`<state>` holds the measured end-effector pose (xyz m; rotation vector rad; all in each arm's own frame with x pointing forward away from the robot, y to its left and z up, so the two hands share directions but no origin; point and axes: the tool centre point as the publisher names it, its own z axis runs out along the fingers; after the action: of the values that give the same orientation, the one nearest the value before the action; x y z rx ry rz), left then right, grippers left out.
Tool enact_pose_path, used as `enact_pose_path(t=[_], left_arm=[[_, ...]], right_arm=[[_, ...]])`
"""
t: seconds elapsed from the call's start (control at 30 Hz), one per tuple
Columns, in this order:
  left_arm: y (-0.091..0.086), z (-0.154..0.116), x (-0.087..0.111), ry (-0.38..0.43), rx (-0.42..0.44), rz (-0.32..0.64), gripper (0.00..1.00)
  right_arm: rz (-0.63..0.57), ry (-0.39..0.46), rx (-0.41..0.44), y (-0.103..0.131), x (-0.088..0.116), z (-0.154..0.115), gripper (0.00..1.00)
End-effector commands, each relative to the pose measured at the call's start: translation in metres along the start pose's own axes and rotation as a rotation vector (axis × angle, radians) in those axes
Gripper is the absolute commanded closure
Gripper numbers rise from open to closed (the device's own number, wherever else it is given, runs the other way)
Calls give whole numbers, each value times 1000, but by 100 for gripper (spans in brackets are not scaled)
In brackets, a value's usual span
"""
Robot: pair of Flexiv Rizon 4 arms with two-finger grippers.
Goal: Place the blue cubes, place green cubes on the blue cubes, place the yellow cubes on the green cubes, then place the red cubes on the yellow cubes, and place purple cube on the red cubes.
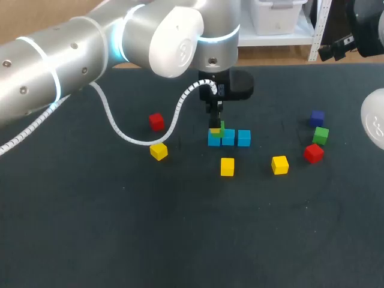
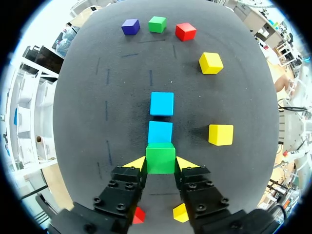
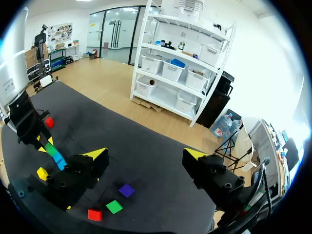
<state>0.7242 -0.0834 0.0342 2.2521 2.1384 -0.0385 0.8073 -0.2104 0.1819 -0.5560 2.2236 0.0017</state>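
The left arm [image 1: 78,42] is silver-grey, made of fat rounded links with small dark screw holes and glowing pale-blue joint rings. A white coiled cable [image 1: 179,110] loops off it. The left gripper [image 2: 161,165] and right gripper [image 3: 146,156] have black, screw-studded fingers [image 2: 124,190] with yellow wedge tips. At 3 o'clock, the right arm [image 1: 375,126] shows a white rounded shell.

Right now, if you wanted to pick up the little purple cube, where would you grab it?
I would come straight down on the small purple cube from above. My fingers would go on the two flat sides that do not face the small green cube close beside it. It sits flat on the dark table with its top bare, and those sides look free. My open right gripper is probably the nearest.
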Motion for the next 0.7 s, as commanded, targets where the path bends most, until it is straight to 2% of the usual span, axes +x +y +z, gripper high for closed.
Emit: enact_pose_path(t=[0.03,0.1,0.17,0.27,0.4,0.7], left_arm=[[2,0,0,0,14,-2,54],[1,0,0,-14,27,-16,38],[1,-3,0,-37,23,-32,0],[-1,-7,0,-56,57,-65,0],[-1,-15,2,-87,56,-92,0],[2,-61,25,-206,29,-170,0]], right_arm=[[0,0,3,0,0,-1,0],[0,0,3,0,0,-1,0],[0,0,3,0,0,-1,0],[0,0,3,0,0,-1,0],[0,0,3,0,0,-1,0],[0,0,3,0,0,-1,0]])
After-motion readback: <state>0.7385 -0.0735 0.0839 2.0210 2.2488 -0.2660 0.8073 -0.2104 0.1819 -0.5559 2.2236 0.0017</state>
